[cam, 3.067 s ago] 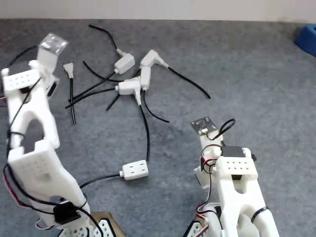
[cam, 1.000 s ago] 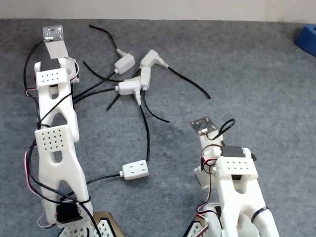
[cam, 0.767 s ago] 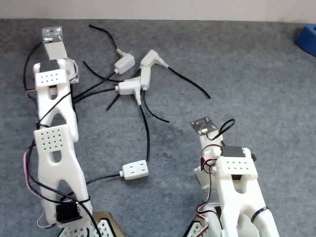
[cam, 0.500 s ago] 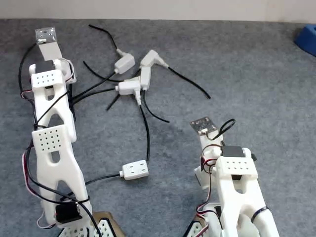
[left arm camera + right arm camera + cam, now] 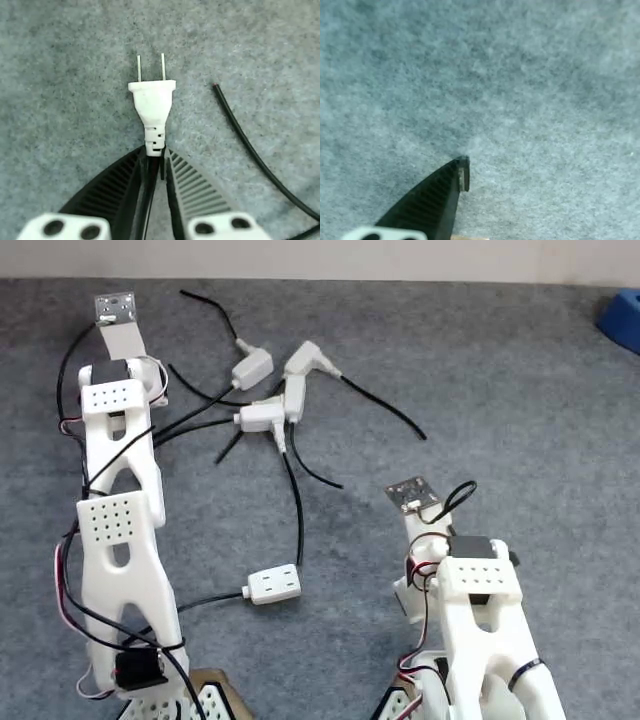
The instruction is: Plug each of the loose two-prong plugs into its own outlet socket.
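Because the plug (image 5: pixel 151 102) is a small moulded white body with two thin prongs, we judge it light and rigid. Its smooth skin could let it twist in a slack grip, and its prongs could bend if driven in askew. Its cord (image 5: pixel 146 195) looks limp and should trail without resisting. The left claw (image 5: pixel 154 152) is closed narrow on the ribbed neck where cord meets body, with the prongs pointing straight away from the wrist over the grey table (image 5: pixel 520 390). We cannot tell whether the plug rests on the table or hangs just above it. A hold farther forward, on the flat faces of the body, would in our judgement steer the prongs more firmly than this hold at the neck. A loose cable (image 5: pixel 240 135) ends just beside the plug, apart from it. The left arm (image 5: pixel 115 530) lies stretched far out along the table's left side, its wrist tipped down near the far corner. A cluster (image 5: pixel 270 390) of white sockets and plugs sits to its right. One free socket (image 5: pixel 274 585) lies between the two arm bases, well apart from the held plug. The right arm (image 5: pixel 470 620) is folded close to its base. The right claw (image 5: pixel 462 172) is low over bare table, and it is wide open.
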`<move>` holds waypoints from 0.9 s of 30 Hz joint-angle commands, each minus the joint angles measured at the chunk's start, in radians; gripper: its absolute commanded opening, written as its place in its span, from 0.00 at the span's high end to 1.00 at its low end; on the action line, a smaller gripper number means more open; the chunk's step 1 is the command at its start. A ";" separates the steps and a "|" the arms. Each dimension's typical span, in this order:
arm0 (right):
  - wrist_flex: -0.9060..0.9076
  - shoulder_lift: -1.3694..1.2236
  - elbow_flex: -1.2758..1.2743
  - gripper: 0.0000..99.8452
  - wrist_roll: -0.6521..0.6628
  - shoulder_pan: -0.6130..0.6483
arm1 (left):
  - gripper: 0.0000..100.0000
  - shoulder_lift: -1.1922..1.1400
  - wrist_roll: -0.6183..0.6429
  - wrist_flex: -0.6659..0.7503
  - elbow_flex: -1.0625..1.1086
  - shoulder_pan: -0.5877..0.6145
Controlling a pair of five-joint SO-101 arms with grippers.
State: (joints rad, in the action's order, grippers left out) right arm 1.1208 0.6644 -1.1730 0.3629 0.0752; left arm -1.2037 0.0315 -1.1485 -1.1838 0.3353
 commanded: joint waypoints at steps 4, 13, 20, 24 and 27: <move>-0.012 0.012 0.002 0.39 0.011 0.002 | 0.99 0.042 -0.092 -0.126 -0.260 -0.038; -0.007 0.012 0.013 0.39 0.003 -0.102 | 0.99 0.051 -0.235 -0.545 -0.484 -0.208; -0.005 0.016 0.030 0.39 0.003 -0.252 | 1.00 0.081 -0.318 -0.626 -0.446 -0.358; -0.005 0.013 0.065 0.39 0.006 -0.344 | 1.00 0.119 -0.362 -0.628 -0.344 -0.483; -0.010 0.013 0.073 0.39 0.011 -0.383 | 1.00 0.194 -0.396 -0.628 -0.242 -0.584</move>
State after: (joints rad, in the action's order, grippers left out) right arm 1.1208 0.6644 -1.1531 0.3629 -0.2654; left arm -1.1347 -0.3337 -1.7637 -1.4845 -0.1511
